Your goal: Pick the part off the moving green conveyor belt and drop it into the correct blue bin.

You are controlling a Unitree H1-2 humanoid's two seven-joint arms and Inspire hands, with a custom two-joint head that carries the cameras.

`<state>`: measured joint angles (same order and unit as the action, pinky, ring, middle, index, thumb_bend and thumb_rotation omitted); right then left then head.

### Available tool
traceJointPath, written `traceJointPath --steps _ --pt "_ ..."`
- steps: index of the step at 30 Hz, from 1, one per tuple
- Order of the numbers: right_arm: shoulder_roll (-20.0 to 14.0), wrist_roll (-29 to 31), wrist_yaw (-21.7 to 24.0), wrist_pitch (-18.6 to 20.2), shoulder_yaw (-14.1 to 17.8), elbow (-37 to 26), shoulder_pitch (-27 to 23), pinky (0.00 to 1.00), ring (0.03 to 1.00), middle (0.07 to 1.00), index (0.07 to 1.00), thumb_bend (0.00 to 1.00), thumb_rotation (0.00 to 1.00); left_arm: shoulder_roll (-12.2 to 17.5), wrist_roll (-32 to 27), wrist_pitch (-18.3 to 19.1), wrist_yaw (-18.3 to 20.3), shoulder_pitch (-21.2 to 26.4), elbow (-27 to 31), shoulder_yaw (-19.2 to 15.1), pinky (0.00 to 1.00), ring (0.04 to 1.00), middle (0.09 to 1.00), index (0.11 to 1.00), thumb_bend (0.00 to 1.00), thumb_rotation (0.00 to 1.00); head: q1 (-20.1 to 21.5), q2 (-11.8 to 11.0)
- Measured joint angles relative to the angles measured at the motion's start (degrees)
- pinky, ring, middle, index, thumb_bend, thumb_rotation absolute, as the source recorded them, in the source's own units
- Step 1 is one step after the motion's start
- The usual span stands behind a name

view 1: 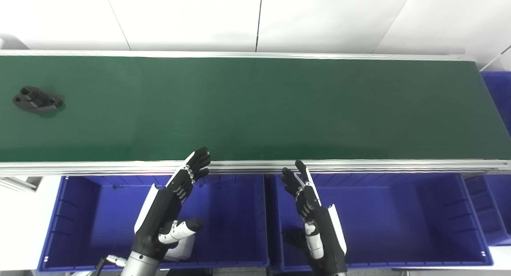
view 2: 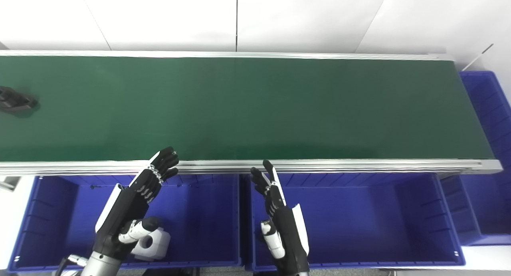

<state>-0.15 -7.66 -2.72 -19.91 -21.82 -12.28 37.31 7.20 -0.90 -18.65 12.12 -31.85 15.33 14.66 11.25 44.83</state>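
I saw the black part at the belt's far left, cut off by the frame edge in the right eye view. Left hand hovered open and empty over the left bin, half hiding a white block. Right hand was open and empty over the middle bin. Far-right bin was mostly cropped.

The conveyor belt runs left to right across the scene, with the part lying on it at the far left end. Two bins sit side by side just before the belt's near rail: the left bin holds a block, and the right bin lies beside it. The left hand hangs over the left bin and the right hand over the right bin, while a third bin stands past the belt's right end.
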Motion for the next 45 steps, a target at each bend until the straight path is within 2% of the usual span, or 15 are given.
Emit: traceJointPath --steps 1,3,5,8,11,14,15,18,23,37,45 --pt "-0.05 -0.29 -0.03 0.00 0.05 0.00 0.00 0.99 0.937 0.911 1.000 0.91 1.00 0.00 -0.04 0.00 0.00 -0.06 0.00 0.04 0.88 0.914 0.916 0.909 0.89 0.69 0.00 0.00" --pt "-0.02 -1.66 -0.17 -0.02 0.37 -0.01 0.08 1.00 0.966 0.941 0.898 0.92 1.00 0.00 -0.63 0.00 0.00 -0.35 0.01 0.10 0.88 0.910 0.911 0.904 0.89 0.68 -0.09 -0.44" --pt "-0.03 -3.13 -0.27 -0.04 0.70 -0.07 0.22 1.00 0.977 0.953 0.868 0.92 1.00 0.01 -1.27 -0.06 0.01 -0.80 0.01 0.15 0.88 0.913 0.914 0.904 0.89 0.67 -0.26 -0.79" --pt "-0.04 -4.52 -0.42 -0.34 1.44 -0.10 0.45 1.00 0.977 0.957 0.949 0.91 1.00 0.00 -1.24 -0.98 0.01 -1.18 -0.04 0.25 0.85 0.901 0.905 0.896 0.88 0.66 -0.70 -1.41" --pt "0.27 -3.87 -1.10 -1.86 3.36 -0.10 0.48 1.00 0.970 0.959 0.982 0.89 1.00 -0.12 -1.23 -1.85 -0.01 -1.20 -0.33 0.30 0.84 0.887 0.890 0.876 0.87 0.64 -0.62 -1.32" --pt "1.04 -1.51 -2.34 -2.10 5.20 -0.11 0.47 0.98 0.944 0.957 0.985 0.88 1.00 -0.78 -1.21 -4.24 -0.43 -1.20 -1.04 0.12 0.82 0.865 0.867 0.851 0.86 0.63 -0.53 -1.23" --pt "1.04 -1.50 -2.42 -2.10 5.34 -0.12 0.47 0.99 0.956 0.960 0.956 0.90 1.00 -1.09 -1.16 -4.71 -0.60 -1.19 -1.19 -0.03 0.81 0.858 0.860 0.844 0.86 0.64 -0.44 -1.14" --pt "0.99 -3.30 -2.35 -2.10 5.30 -0.35 0.56 1.00 0.987 0.973 0.912 0.92 1.00 -1.82 -0.98 -5.61 -0.83 -1.08 -1.49 -0.25 0.82 0.862 0.864 0.851 0.88 0.67 -0.62 -1.23" --pt "0.80 -5.30 -2.35 -2.10 5.37 -0.44 0.56 0.99 0.984 0.980 0.945 0.92 1.00 -2.08 0.50 -5.65 -1.41 -1.12 -2.30 -0.39 0.80 0.857 0.868 0.860 0.89 0.70 -1.84 -1.58" --pt "0.43 -4.01 -1.45 -2.10 4.81 -0.50 0.76 0.97 0.952 0.946 0.943 0.94 1.00 -2.31 2.49 -5.48 -2.59 -1.11 -2.22 -0.45 0.81 0.866 0.875 0.862 0.84 0.69 -1.41 -1.32" --pt "-0.12 -3.82 -1.20 -2.18 4.81 -0.05 0.61 0.99 0.982 0.974 0.956 0.95 1.00 -2.53 2.75 -5.64 -3.02 -1.04 -2.69 -0.43 0.79 0.850 0.864 0.854 0.85 0.69 -2.20 -2.55"
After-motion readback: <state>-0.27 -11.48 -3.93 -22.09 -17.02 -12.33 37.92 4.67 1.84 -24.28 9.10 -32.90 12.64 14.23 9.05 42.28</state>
